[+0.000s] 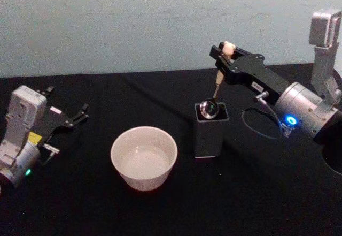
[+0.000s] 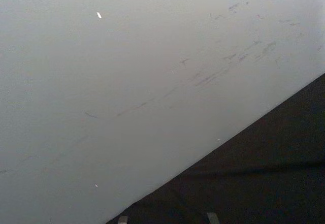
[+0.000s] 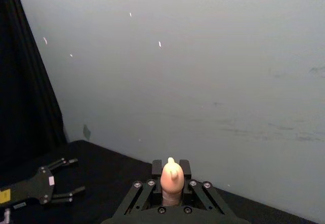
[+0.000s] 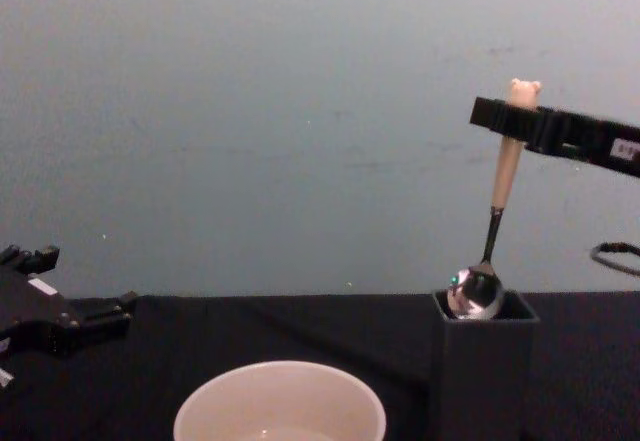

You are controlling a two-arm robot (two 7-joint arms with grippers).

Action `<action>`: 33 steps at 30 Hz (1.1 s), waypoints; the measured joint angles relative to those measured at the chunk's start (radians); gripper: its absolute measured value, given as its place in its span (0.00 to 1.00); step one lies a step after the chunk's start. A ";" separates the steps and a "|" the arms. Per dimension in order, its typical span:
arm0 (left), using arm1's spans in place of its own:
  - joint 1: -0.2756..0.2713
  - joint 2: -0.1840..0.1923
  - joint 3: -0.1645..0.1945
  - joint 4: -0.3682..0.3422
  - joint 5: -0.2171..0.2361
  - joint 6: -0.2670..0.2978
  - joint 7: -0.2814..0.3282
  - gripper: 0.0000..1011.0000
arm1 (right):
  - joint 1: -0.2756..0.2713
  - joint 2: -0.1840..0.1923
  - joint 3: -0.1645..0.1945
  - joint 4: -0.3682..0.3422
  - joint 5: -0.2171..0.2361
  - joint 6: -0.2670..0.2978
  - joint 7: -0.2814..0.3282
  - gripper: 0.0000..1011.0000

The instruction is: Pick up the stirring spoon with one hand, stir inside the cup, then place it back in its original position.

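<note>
Stirring spoon (image 1: 216,89), beige-handled with a bear head, dark neck and shiny metal bowl, hangs upright with its bowl at the mouth of the dark grey square holder (image 1: 208,139). The black right tool (image 1: 224,54) is clenched on the handle just under the bear head, probably to leave the neck free for dipping. Beside the holder on the black bench (image 1: 256,193), the wide cream cup (image 1: 141,181) shows nothing solid inside. Beyond the cup, the left tool (image 1: 67,101) rests with its fingers spread.

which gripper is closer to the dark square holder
Right. The right gripper hangs above the dark holder, jaws shut on the stirring spoon, whose bowl sits at the holder's mouth. The left gripper lies far off to the left, beyond the cup.
</note>
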 joint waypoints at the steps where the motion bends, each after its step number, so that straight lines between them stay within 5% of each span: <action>1: 0.000 0.000 0.000 0.000 0.000 0.000 0.000 0.99 | 0.002 -0.003 -0.002 0.005 -0.004 -0.001 0.000 0.21; 14: 0.000 0.000 0.000 0.000 0.000 0.000 0.000 0.99 | 0.007 -0.029 -0.022 0.069 -0.063 -0.011 0.014 0.21; 33: 0.000 0.000 0.000 0.000 0.000 0.000 0.000 0.99 | -0.026 -0.059 -0.001 0.109 -0.059 0.000 0.012 0.21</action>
